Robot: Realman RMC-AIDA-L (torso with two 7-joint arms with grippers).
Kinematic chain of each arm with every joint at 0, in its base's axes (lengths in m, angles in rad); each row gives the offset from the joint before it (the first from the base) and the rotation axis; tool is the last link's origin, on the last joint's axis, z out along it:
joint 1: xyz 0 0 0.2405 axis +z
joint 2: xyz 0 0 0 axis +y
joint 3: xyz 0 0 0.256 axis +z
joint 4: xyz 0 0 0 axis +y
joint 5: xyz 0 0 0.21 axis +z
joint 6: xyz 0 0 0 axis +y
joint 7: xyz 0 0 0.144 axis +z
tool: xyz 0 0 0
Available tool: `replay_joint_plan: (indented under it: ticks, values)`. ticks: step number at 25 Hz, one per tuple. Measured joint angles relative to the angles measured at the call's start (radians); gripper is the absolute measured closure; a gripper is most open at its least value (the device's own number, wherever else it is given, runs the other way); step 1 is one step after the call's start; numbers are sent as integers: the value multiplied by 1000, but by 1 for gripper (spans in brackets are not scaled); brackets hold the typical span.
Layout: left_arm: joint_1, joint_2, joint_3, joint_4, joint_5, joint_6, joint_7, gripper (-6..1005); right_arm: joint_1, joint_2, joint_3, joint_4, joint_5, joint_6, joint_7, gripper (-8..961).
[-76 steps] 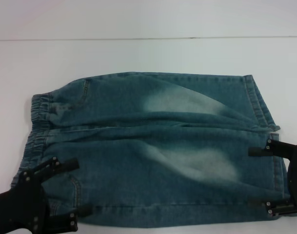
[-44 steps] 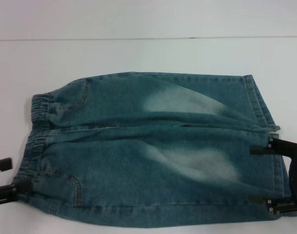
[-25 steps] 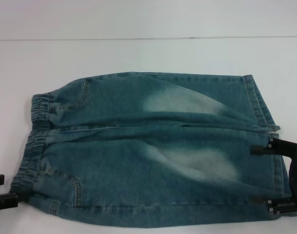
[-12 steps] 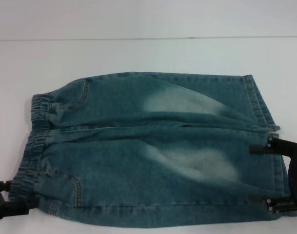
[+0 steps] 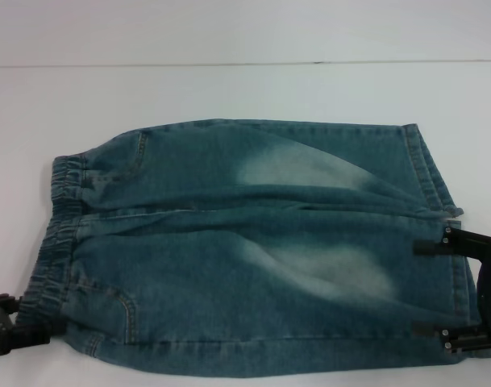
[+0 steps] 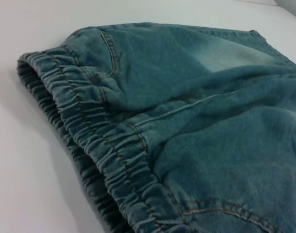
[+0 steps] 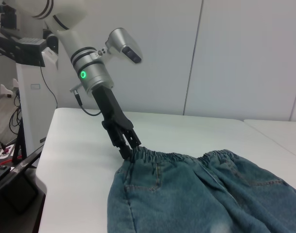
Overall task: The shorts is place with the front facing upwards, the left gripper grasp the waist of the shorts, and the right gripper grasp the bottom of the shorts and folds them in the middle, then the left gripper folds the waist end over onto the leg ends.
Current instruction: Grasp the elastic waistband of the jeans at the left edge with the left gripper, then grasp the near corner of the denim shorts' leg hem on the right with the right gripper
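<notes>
The blue-green denim shorts (image 5: 253, 250) lie flat on the white table, front up, with both legs side by side. The ruffled waist (image 5: 56, 234) is at the left and the leg ends (image 5: 434, 201) are at the right. My left gripper (image 5: 31, 326) is at the near corner of the waist. In the right wrist view the left gripper (image 7: 130, 148) is open at that corner of the waist (image 7: 186, 158). The left wrist view shows the waist (image 6: 104, 160) and much of the shorts' body up close. My right gripper (image 5: 426, 289) stands open, its fingers spread across the near leg's hem.
The white table (image 5: 245, 89) stretches behind the shorts to a seam line at the back. In the right wrist view the table's edge (image 7: 45, 160) drops off to a stand with cables (image 7: 21, 97) and dark equipment (image 7: 11, 189).
The left gripper moved left from over the near waist area and came down low to the near waist corner, still open. The right gripper held still.
</notes>
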Motion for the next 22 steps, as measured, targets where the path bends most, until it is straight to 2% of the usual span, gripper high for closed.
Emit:
replay_joint_plan:
  ticks: [4, 13, 16, 21, 22]
  values:
    - [-13, 4, 3, 0, 9, 3, -52, 195, -2, 0, 0, -2, 0, 0, 2, 7]
    - [-26, 2, -1, -1, 2, -11, -57, 582, -3, -9, 5, -27, -2, 1, 80, 8]
    - [-27, 2, -2, -1, 2, -12, -57, 716, 5, -13, 7, -104, -48, 2, 187, 8]
    - [-28, 0, 23, -4, 3, -1, -52, 902, 41, -9, -10, -308, -207, -43, 414, 9]
    - [-28, 0, 26, -4, 3, 3, -52, 908, 49, -10, -20, -334, -232, -51, 440, 9]
